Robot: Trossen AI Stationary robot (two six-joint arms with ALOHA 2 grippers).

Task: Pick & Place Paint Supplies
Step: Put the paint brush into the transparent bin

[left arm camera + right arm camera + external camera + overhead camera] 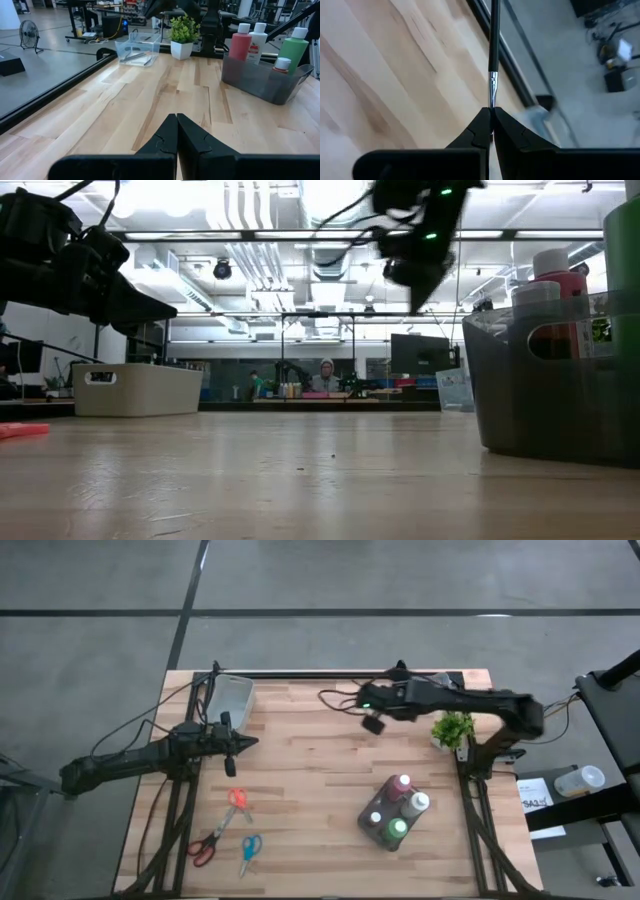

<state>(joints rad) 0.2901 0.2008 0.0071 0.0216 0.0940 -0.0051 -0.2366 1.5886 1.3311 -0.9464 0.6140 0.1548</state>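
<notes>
- Four paint bottles (397,809) stood in a grey caddy (377,827); no label was legible.
- Right end effector (492,116) was clamped on a paintbrush (493,50).
- Left end effector (177,119) was closed, empty, above the bench (165,95).

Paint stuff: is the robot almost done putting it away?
Partly. Four bottles already stand in the grey bin. The right hand is shut on a brush above the table's far side. More brushes seem to lie in the clear tray. The left hand is shut and empty.
</notes>
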